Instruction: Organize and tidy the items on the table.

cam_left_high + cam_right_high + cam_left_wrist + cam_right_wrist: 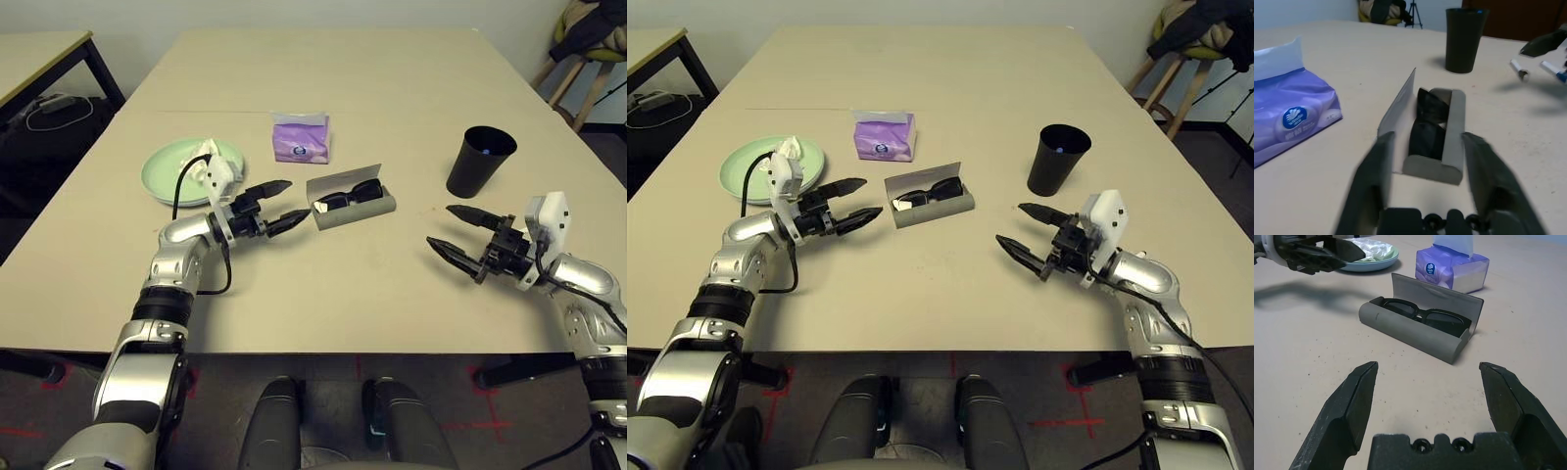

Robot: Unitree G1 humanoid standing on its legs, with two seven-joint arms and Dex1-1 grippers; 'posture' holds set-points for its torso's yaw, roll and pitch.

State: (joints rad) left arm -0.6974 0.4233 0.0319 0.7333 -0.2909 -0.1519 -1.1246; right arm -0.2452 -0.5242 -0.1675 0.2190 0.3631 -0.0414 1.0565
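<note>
On the beige table (372,294) lies the grey-beige glasses case (355,210), lid up, with the black sunglasses (348,194) inside. My left gripper (292,203) hovers just left of the case's end, fingers apart and nothing between them. My right gripper (443,226) is open over bare table at the right, pointing toward the case (1415,333). A purple tissue pack (301,139) stands behind the case. The black cup (480,162) stands upright at the right. A light-green plate (176,171) at the left carries crumpled white tissue (791,147), partly hidden by my left wrist.
A smaller table with black legs (44,59) stands at the back left, with cables on the floor under it. A wooden chair with clothes on it (588,44) stands at the back right. Bare tabletop stretches in front of the case and behind the tissue pack.
</note>
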